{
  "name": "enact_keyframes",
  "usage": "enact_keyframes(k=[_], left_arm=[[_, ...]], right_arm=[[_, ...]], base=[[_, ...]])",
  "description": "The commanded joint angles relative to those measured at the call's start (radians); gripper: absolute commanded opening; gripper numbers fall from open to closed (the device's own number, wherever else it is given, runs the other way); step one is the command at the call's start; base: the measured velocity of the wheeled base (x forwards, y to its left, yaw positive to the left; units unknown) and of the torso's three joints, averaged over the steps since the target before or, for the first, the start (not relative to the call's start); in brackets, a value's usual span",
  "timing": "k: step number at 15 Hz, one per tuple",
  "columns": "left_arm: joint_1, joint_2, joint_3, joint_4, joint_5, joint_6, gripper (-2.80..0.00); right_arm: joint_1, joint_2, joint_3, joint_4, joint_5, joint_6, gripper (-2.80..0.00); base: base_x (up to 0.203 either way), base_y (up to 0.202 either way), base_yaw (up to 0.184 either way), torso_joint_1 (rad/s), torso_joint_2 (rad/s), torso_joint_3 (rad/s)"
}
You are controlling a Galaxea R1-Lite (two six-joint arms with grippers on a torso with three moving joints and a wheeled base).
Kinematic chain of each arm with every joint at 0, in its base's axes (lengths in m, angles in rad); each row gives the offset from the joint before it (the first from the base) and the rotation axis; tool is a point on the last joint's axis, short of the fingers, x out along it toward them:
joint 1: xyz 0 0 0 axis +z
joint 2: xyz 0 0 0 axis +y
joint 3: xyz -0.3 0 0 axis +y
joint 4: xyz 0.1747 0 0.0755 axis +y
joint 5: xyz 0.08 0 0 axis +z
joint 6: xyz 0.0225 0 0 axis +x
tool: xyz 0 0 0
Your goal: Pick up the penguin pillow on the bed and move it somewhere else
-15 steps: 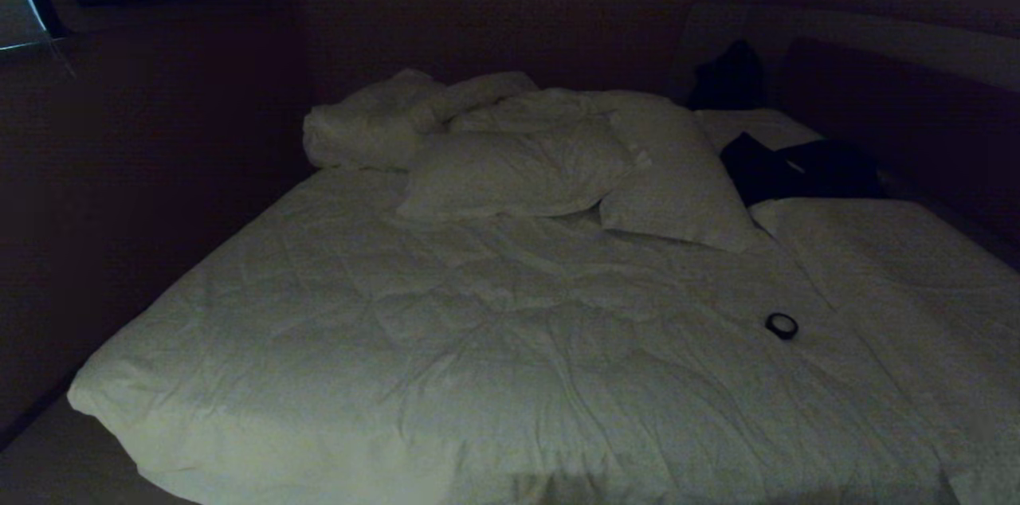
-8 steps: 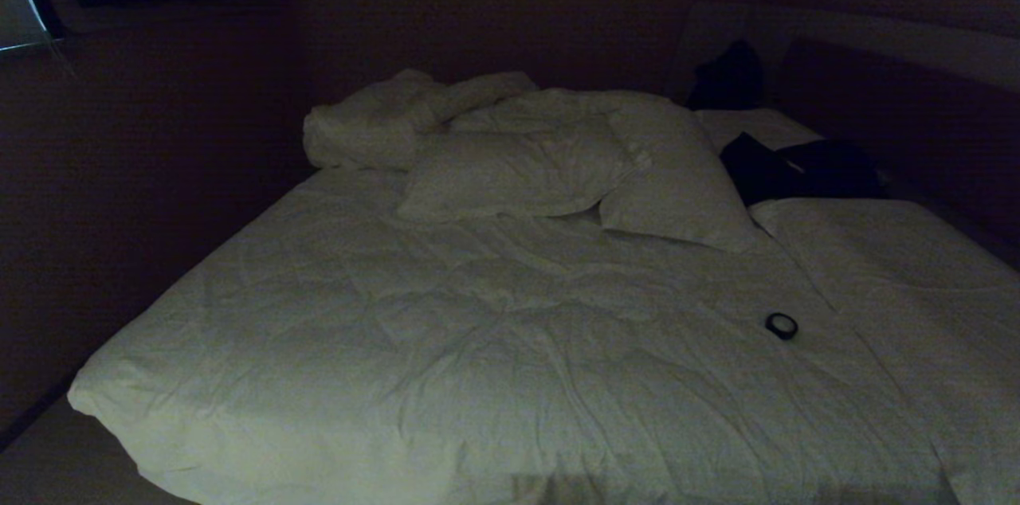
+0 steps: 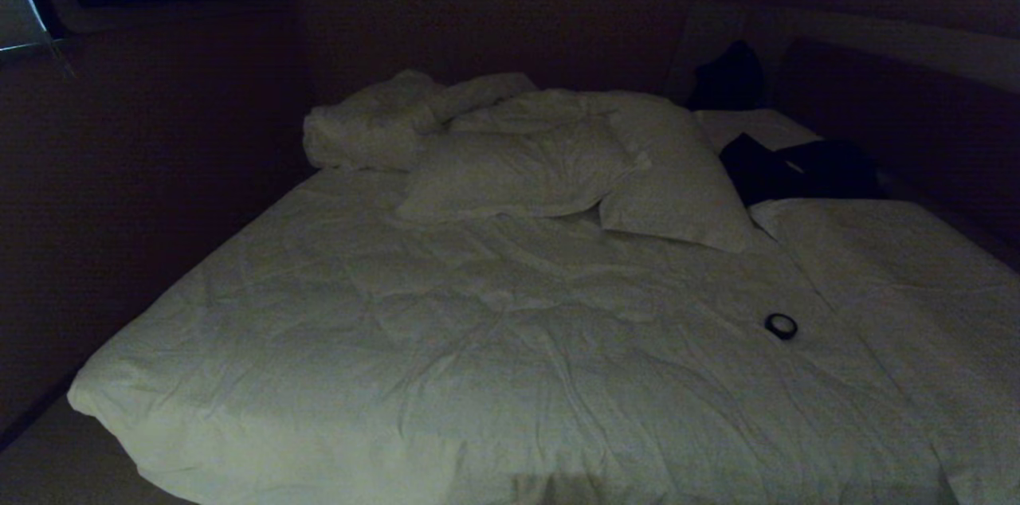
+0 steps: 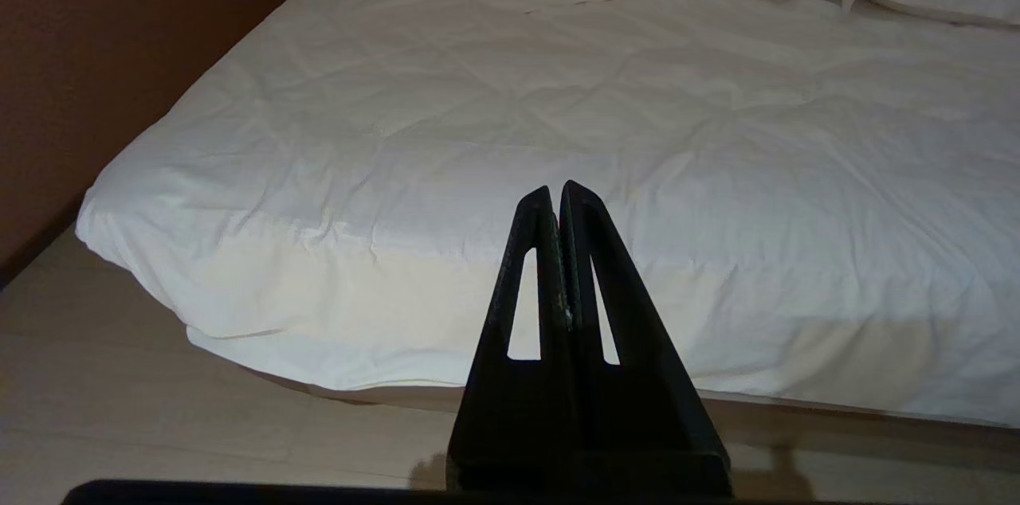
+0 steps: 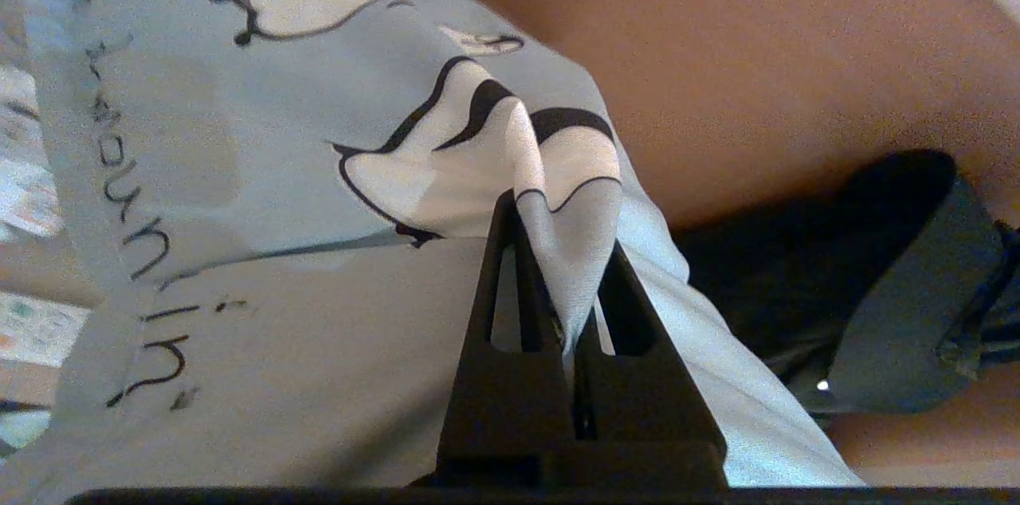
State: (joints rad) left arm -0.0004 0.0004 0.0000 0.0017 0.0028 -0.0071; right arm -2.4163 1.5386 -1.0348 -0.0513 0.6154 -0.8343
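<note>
The penguin pillow (image 5: 279,170), light blue-grey with black-and-white penguins and dark handwritten text, shows only in the right wrist view. It hangs from my right gripper (image 5: 558,230), which is shut on a pinched fold of its fabric. The bed (image 3: 478,346) fills the head view with a wrinkled white duvet; neither arm nor the penguin pillow appears there. My left gripper (image 4: 556,190) is shut and empty, held off the bed's (image 4: 637,131) near edge above the floor.
Two white pillows (image 3: 518,170) (image 3: 677,186) and a bunched duvet (image 3: 374,123) lie at the head of the bed. Dark clothing (image 3: 797,166) and a small black ring-shaped object (image 3: 782,325) sit on the right. A dark grey object (image 5: 900,290) lies beyond the held pillow.
</note>
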Motion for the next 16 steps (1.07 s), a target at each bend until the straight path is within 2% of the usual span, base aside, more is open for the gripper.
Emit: enact_keyframes(k=[1,6,13,16], left_arm=[[0.000,0.000,0.002,0.000,0.000,0.000,-2.80],[0.000,0.000,0.002,0.000,0.000,-0.001,-2.80],[0.000,0.000,0.002,0.000,0.000,0.001,-2.80],[-0.001,0.000,0.002,0.000,0.000,-0.001,-2.80]], right_arm=[[-0.054,0.095,-0.023,-0.016,0.035,-0.084,-2.80],[-0.110,0.253,-0.044,-0.167,0.035,-0.125,-2.80],[-0.117,0.439,-0.188,-0.196,0.027,-0.182,-2.80],[-0.114,0.542,-0.215,-0.263,0.024,-0.224,-2.80]], base=[[0.000,0.000,0.000,0.000,0.00,0.000],[0.000,0.000,0.000,0.000,0.00,0.000],[0.000,0.000,0.000,0.000,0.00,0.000],[0.000,0.000,0.000,0.000,0.00,0.000]])
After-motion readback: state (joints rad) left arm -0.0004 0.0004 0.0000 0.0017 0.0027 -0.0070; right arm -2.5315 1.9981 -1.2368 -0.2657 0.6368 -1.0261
